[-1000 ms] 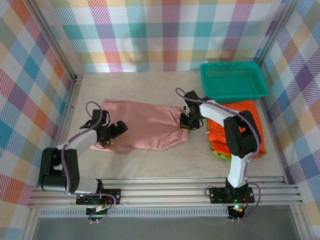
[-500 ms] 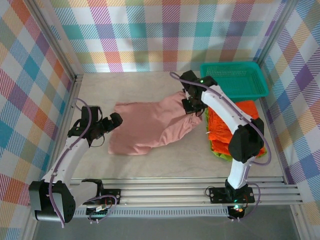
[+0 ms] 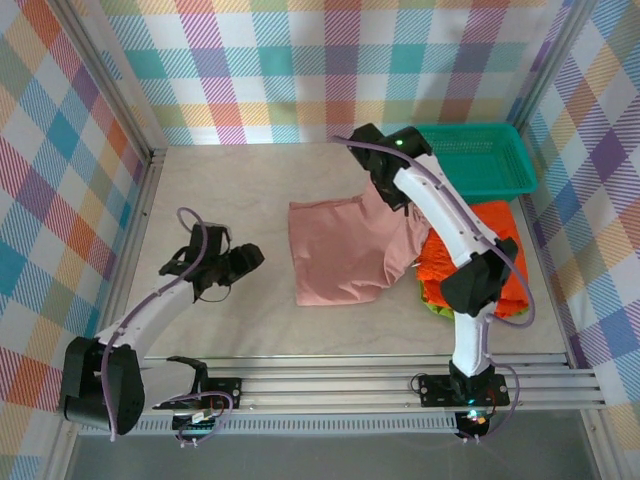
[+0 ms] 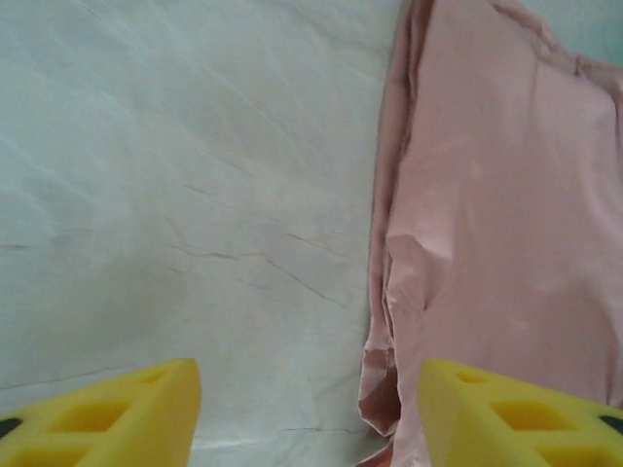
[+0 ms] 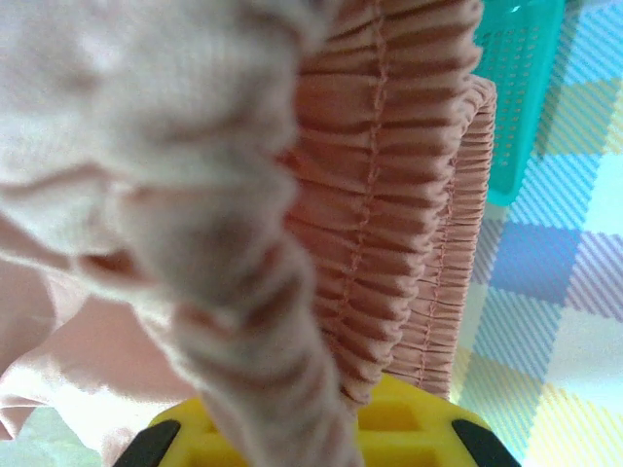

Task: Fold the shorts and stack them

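The dusty pink shorts (image 3: 340, 250) hang by their gathered waistband (image 5: 389, 195) from my right gripper (image 3: 384, 192), which is shut on them above the table's right half; their lower part still drags on the table. The waistband hides most of its yellow fingers (image 5: 409, 428). The bright orange shorts (image 3: 505, 235) lie folded at the right on top of the lime green shorts (image 3: 436, 306). My left gripper (image 3: 246, 262) (image 4: 307, 413) is open and empty, low over the table just left of the pink shorts' edge (image 4: 487, 243).
A teal mesh basket (image 3: 480, 155) (image 5: 516, 78) stands at the back right, behind the stack. Checked walls close in the back and both sides. Bare table (image 4: 195, 195) lies to the left of the pink shorts.
My right gripper has lifted the pink shorts and dragged them right toward the stack. Their left end has been pulled away from the left gripper, and its jaws have narrowed.
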